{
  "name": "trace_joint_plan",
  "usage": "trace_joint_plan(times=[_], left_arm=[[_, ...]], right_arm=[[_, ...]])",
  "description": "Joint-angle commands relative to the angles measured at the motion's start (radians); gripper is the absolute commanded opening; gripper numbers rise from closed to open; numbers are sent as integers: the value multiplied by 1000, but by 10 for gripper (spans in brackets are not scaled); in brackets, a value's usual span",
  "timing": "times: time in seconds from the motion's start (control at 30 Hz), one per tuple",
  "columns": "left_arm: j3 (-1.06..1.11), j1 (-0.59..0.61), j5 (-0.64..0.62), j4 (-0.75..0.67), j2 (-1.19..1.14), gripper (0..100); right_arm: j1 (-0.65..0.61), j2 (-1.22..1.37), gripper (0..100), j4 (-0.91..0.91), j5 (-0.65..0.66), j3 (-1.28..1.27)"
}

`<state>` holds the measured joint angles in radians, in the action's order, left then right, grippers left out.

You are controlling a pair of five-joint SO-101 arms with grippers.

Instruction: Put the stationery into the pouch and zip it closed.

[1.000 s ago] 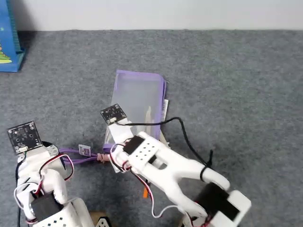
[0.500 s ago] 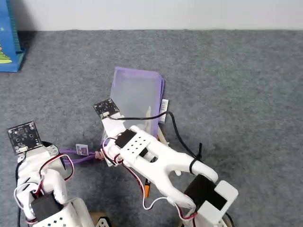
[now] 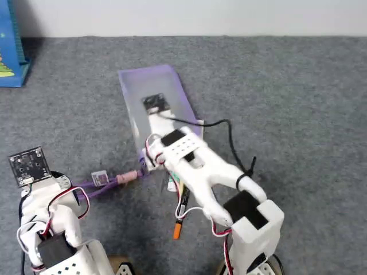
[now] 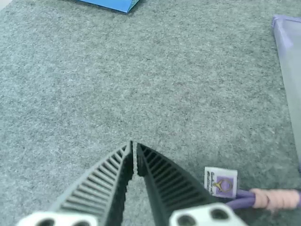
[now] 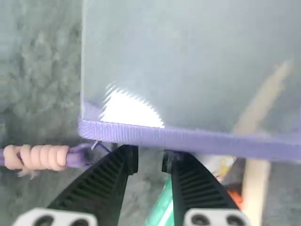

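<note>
**Pouch (image 3: pixel 143 86) swung left on the bench (image 3: pixel 287 114)**

Right claw (image 5: pixel 149 160) stood narrowly parted at its purple zipper edge, seemingly gripping nothing. Left claw (image 4: pixel 135 148) was pinched together, empty, near the tagged cord (image 4: pixel 249 200). A pen (image 3: pixel 182 205) lay outside.

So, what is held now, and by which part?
Nothing, apparently. Left fingers shut, empty; right fingers stand slightly apart beside the zip edge of the translucent purple-trimmed pouch.

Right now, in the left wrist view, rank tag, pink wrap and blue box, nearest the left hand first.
1. Tag, just beside the left hand.
2. Pink wrap, further along the cord.
3. Blue box, far beyond the hand.
</note>
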<state>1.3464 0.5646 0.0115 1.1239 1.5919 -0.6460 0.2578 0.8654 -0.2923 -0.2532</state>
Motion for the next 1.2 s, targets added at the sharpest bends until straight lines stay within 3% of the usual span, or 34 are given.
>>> trace_joint_plan(times=[0.0, 0.23, 0.47, 0.8, 1.17], left_arm=[[-41, 3, -9, -31, 9, 13], [-41, 5, -9, -31, 9, 13], [-41, 5, -9, -31, 9, 13], [-42, 5, -9, -31, 9, 13], [-42, 5, -9, -31, 9, 13]], right_arm=[[-18, -25, 106, 41, 6, 60], [-151, -62, 117, 77, -173, 60], [-206, -54, 305, 12, -229, 60], [-209, -45, 307, -119, -348, 60], [-205, 163, 307, -87, -384, 203]])
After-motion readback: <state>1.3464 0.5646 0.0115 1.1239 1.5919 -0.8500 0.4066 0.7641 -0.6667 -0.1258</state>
